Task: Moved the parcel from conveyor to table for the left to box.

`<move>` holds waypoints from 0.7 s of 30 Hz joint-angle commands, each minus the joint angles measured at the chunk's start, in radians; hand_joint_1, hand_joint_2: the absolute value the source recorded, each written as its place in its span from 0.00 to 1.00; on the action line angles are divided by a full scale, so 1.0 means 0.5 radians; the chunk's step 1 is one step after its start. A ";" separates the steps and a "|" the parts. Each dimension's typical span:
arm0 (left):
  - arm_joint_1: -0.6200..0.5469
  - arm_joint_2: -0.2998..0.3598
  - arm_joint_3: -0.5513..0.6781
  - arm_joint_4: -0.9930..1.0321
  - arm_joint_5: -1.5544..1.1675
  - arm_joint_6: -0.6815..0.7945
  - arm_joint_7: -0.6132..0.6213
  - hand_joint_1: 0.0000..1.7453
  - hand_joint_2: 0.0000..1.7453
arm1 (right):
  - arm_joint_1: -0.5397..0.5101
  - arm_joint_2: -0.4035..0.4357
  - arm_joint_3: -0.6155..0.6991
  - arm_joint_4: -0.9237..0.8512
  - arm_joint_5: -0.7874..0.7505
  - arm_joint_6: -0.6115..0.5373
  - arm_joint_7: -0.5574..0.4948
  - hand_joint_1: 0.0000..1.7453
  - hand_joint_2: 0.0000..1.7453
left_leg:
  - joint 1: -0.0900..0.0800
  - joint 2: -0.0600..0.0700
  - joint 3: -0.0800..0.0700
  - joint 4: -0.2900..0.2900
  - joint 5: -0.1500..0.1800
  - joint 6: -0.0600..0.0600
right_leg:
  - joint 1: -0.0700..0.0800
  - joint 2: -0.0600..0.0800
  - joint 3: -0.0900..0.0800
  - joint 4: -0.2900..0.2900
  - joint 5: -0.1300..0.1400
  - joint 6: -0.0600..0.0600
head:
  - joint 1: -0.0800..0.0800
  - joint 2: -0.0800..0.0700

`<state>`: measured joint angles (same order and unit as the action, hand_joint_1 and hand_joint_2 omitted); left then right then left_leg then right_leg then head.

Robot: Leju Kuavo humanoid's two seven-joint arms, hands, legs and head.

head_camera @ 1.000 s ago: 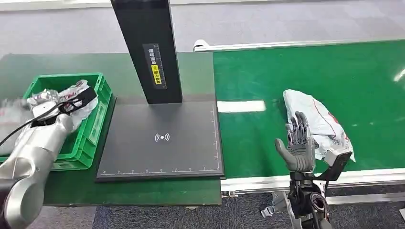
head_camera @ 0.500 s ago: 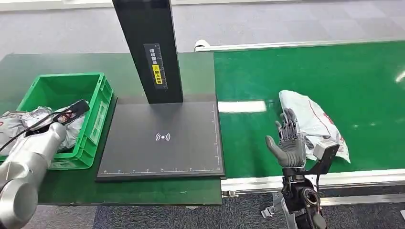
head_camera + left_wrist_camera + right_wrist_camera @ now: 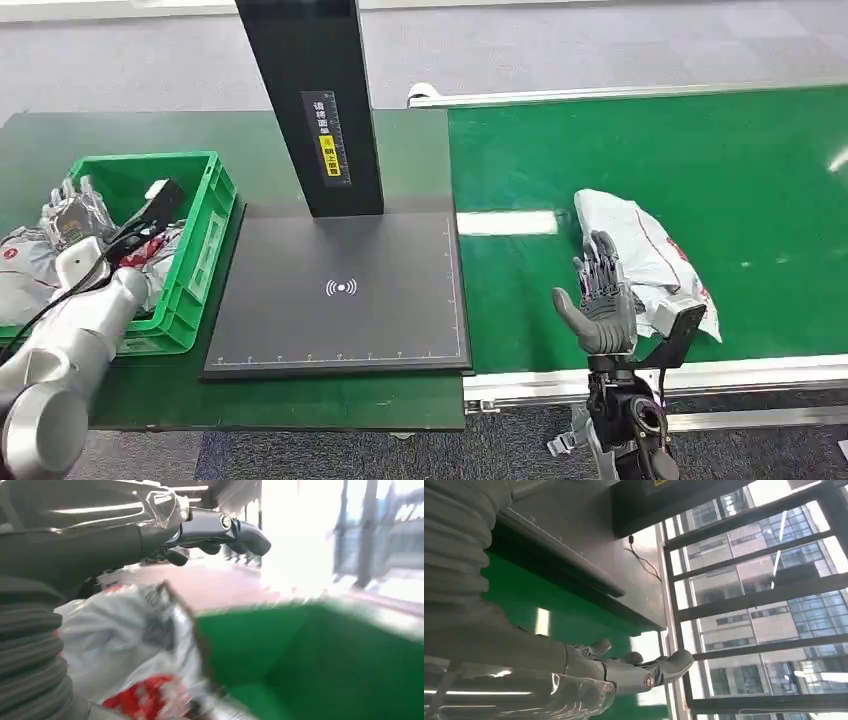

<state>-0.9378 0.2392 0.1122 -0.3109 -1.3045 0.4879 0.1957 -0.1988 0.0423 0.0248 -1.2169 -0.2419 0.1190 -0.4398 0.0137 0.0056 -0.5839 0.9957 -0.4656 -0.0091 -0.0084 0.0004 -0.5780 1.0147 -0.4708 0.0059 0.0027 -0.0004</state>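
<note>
1. White plastic with red print: that is the parcel (image 3: 645,255), lying crumpled on the green conveyor (image 3: 760,180), well to the right of the black scanner plate (image 3: 340,295), which serves as the landmark for everything below.
2. Between the plate and the parcel stands the right hand (image 3: 603,300), upright, fingers spread and holding nothing, its back just beside the parcel's near edge; whether it touches the plastic cannot be told.
3. Judged step: getting this hand around the parcel so it can be carried leftward onto the plate.
4. To do it well, the hand likely needs to come over the bag's bulk rather than its loose edge, since thin film will probably slip or stretch if pinched at a corner.
5. Close on the thicker, filled middle, and lift before moving sideways, so the bag clears the plate's right edge.
6. Set it down near the plate's centre symbol, clear of the black post (image 3: 310,100) rising at the plate's far edge.
7. Left of the plate, the left hand (image 3: 75,215) hovers over the green crate (image 3: 205,250), fingers apart and empty, above a parcel already lying inside (image 3: 120,640). It should be no obstacle to the placement.
</note>
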 commanded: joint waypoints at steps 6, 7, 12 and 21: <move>0.268 -0.607 0.969 -1.077 0.315 0.421 -1.788 0.00 1.00 | -0.037 -0.057 0.106 0.120 0.072 -0.081 -0.051 0.00 1.00 | 0.000 -0.005 -0.001 0.000 0.001 0.002 | 0.000 -0.005 0.002 -0.003 0.000 0.001 | -0.002 0.001; 0.333 -0.619 0.833 -1.196 0.487 0.421 -1.788 0.00 1.00 | -0.032 -0.062 0.102 0.126 0.066 -0.087 -0.064 0.00 1.00 | 0.000 -0.006 0.000 -0.001 0.001 0.003 | 0.001 -0.006 0.004 -0.005 0.000 0.001 | 0.000 0.000; 0.460 -0.627 0.400 -1.300 1.140 0.421 -1.788 0.00 1.00 | 0.008 -0.056 0.048 0.147 -0.512 0.434 0.114 0.00 1.00 | 0.000 0.000 0.003 -0.003 -0.001 0.002 | 0.000 0.000 0.005 -0.005 0.000 0.000 | -0.002 0.000; 0.447 -0.621 0.304 -1.229 1.286 0.421 -1.788 0.00 1.00 | 0.021 -0.077 0.053 0.163 -0.592 0.531 0.147 0.00 1.00 | 0.000 -0.003 0.000 -0.002 0.000 0.003 | 0.000 -0.002 0.003 -0.004 0.001 0.001 | 0.000 0.000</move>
<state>-0.7093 -0.0488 0.3342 -0.9358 -0.7412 0.6626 -0.6985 -0.1814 0.0286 0.0450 -1.2036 -0.4936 0.3334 -0.3880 0.0136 0.0057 -0.5843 0.9957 -0.4659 -0.0089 -0.0085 0.0006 -0.5782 1.0144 -0.4707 0.0059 0.0027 -0.0004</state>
